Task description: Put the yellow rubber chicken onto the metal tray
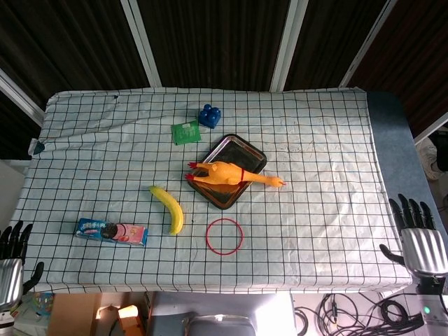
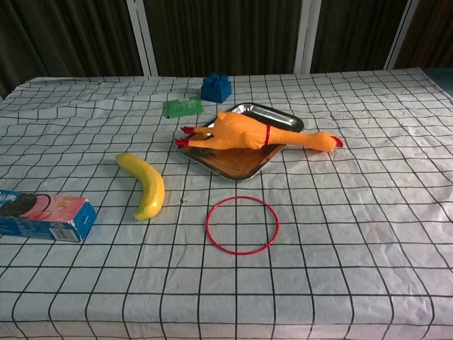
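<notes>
Both hands hang off the table with fingers spread and nothing in them: the right hand (image 1: 418, 238) at the head view's 4 o'clock corner, the left hand (image 1: 10, 262) at 8 o'clock, each well apart from the chicken (image 1: 227, 174). Neither hand shows in the chest view.

Near the table's middle, the glossy yellow-orange rubber chicken lies on its side across the tray (image 1: 250, 151), its plump body on the metal, its red feet over the tray's 9 o'clock edge and its long neck and red-tipped head reaching past the 3 o'clock edge onto the cloth (image 1: 329, 140). Shiny and rectangular with a raised rim, the tray sits turned cornerwise.

A thin red ring (image 1: 225, 236) lies flat at 6 o'clock from the tray, a smooth curved banana (image 1: 170, 208) at 8 o'clock. The cloth is white, wrinkled and gridded in black.
</notes>
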Tool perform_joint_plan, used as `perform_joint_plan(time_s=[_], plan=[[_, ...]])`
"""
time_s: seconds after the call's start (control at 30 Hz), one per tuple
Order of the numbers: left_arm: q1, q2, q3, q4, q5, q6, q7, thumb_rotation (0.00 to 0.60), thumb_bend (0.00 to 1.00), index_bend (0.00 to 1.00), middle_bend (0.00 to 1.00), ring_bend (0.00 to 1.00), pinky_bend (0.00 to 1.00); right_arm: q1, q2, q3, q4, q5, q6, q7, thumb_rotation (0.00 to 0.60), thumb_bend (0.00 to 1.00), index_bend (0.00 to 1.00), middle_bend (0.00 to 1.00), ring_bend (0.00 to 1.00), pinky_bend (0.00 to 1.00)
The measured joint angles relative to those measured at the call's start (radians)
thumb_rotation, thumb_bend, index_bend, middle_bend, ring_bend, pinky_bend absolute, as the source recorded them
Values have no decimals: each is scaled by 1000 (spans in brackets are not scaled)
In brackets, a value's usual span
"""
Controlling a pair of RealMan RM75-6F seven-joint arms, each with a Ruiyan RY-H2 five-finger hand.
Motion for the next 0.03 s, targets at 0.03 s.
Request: perform_joint_plan(time_s=[0.03], plan=[[0,3,4,-3,6,-6,-15,600,343,0,0,0,0,-5,-3,-2,1,-15,0,-3,600,85,0,0,0,0]])
